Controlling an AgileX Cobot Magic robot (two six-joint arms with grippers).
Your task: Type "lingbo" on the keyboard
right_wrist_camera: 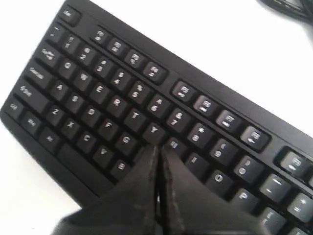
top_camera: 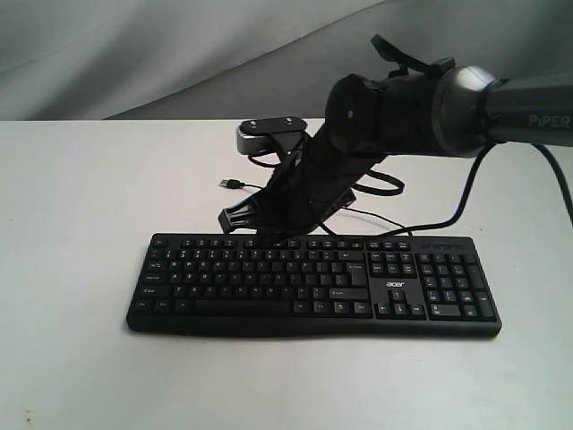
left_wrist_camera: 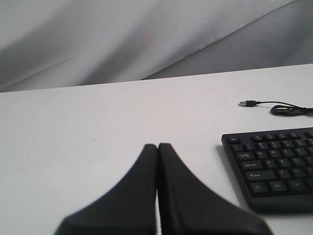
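The black keyboard [top_camera: 313,282] lies across the middle of the white table, with its acer logo [top_camera: 395,284] above the arrow keys. My right arm reaches in from the right, and the right gripper [top_camera: 269,233] hangs over the upper rows left of the middle. In the right wrist view the right gripper [right_wrist_camera: 160,148] is shut with nothing in it, its tips just below the Y key [right_wrist_camera: 154,130]; whether they touch a key is hidden. The left gripper [left_wrist_camera: 157,146] is shut and empty over bare table, left of the keyboard [left_wrist_camera: 274,164]. It is out of the exterior view.
The keyboard's thin black cable [top_camera: 385,184] loops behind it on the table, ending in a loose USB plug [top_camera: 229,183], also seen as the USB plug [left_wrist_camera: 243,103]. A grey cloth backdrop [top_camera: 134,54] hangs behind the table [top_camera: 72,224].
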